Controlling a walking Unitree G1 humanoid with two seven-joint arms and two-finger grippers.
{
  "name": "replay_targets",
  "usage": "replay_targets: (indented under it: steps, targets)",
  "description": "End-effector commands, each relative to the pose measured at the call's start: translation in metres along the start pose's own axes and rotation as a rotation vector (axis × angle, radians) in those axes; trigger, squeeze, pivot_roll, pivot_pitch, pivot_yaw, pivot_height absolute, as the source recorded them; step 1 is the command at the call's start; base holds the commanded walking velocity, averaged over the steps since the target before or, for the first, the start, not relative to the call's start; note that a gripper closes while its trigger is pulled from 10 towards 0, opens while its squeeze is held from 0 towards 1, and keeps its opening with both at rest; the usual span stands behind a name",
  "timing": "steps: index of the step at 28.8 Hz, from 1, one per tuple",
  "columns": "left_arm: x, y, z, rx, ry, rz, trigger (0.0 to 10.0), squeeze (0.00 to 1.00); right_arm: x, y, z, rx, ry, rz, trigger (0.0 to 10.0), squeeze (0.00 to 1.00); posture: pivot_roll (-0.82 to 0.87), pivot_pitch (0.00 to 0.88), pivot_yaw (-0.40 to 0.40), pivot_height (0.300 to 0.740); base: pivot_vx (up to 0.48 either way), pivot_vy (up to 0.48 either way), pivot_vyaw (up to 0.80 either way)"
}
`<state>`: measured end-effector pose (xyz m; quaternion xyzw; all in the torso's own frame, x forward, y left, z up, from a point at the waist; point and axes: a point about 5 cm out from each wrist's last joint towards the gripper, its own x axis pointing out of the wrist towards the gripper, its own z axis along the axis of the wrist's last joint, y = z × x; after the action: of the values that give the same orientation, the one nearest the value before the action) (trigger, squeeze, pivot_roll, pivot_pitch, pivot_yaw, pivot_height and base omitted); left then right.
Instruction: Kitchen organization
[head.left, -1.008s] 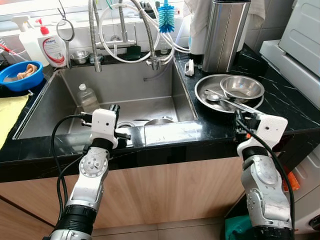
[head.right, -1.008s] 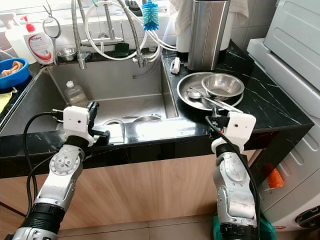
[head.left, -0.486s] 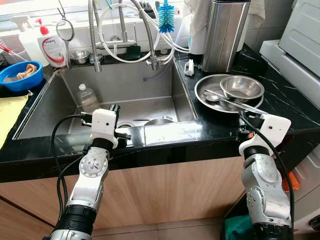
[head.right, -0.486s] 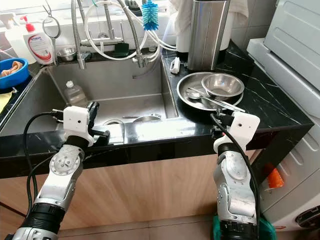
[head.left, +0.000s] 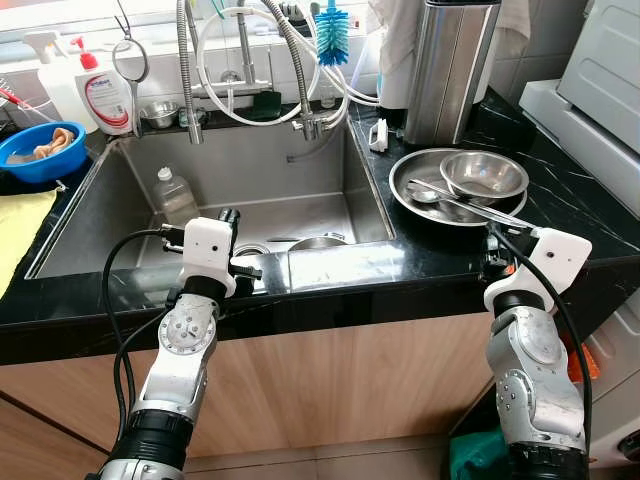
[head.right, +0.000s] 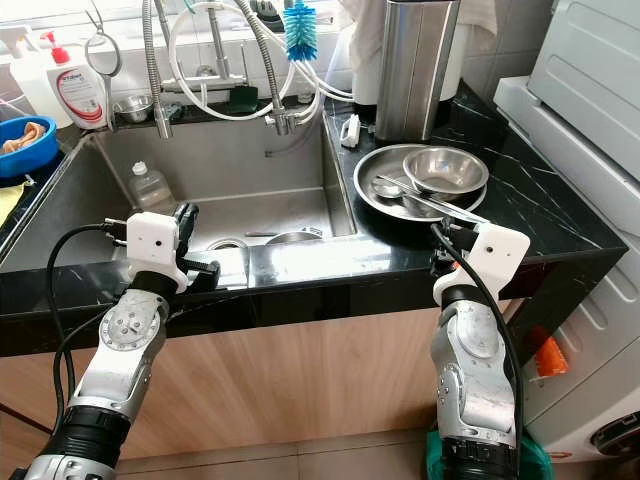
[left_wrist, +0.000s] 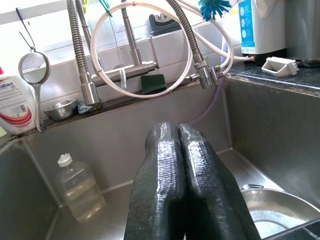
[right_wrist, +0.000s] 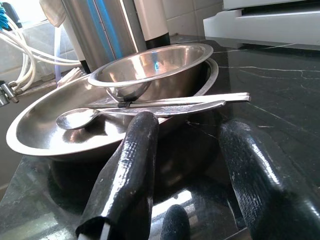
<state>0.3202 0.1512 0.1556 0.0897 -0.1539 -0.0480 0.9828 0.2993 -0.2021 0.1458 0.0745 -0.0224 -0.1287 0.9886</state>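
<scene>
Clerk: Since a second ago, right arm shifted outward along the front edge of the bench (head.left: 560, 215); left arm unchanged. Sink contents unchanged.

Checker: Head views, item by item?

Clerk: Black stone bench with steel sink (head.left: 365, 190) set in it. Sink holds one clear plastic bottle (head.left: 175, 196), upright near the left wall, and a steel dish (head.left: 318, 242) near the front. Right of the sink: wide steel plate (head.left: 410, 185) carrying a smaller steel bowl (head.left: 484, 176), a spoon (head.left: 428, 194) and tongs (head.left: 487, 211) laid across the plate's front. Blue bowl (head.left: 40, 152) at far left. Left gripper (head.left: 228, 222) over the sink's front rim. Right gripper (head.left: 493, 247) at the bench's front edge, just before the plate.

Checker: Left wrist view?

Clerk: Fingers (left_wrist: 200, 180) pressed together, empty, pointing into the sink. Bottle (left_wrist: 77, 192) stands well beyond them; steel dish (left_wrist: 275, 210) lies beside them.

Checker: Right wrist view?

Clerk: Fingers (right_wrist: 132, 170) spread apart, holding nothing, low over the bench. Plate (right_wrist: 40, 132) directly ahead, near but apart. Bowl (right_wrist: 150, 70) sits in it; spoon (right_wrist: 77, 118) and tongs (right_wrist: 195, 102) lie side by side across it.
</scene>
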Motion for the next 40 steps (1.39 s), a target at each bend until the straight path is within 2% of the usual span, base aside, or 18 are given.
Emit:
replay_targets:
  steps: [1, 26, 40]
  targets:
    - [-0.001, 0.004, -0.002, 0.004, 0.013, 0.011, 10.0, 0.0, 0.002, 0.005, -0.001, 0.021, 0.015, 0.02, 10.0, 0.0, -0.22, 0.0, 0.051, 0.731, 0.0, 0.0, 0.0]
    - [-0.001, 0.004, -0.002, 0.003, 0.012, 0.014, 10.0, 0.0, 0.009, 0.004, 0.01, 0.021, -0.031, 0.042, 10.0, 0.0, -0.22, 0.0, 0.05, 0.731, 0.0, 0.0, 0.0]
    - [-0.001, 0.005, -0.002, 0.007, 0.013, 0.016, 10.0, 0.0, 0.005, 0.023, 0.01, 0.023, -0.028, 0.16, 10.0, 0.0, -0.22, 0.0, 0.05, 0.731, 0.0, 0.0, 0.0]
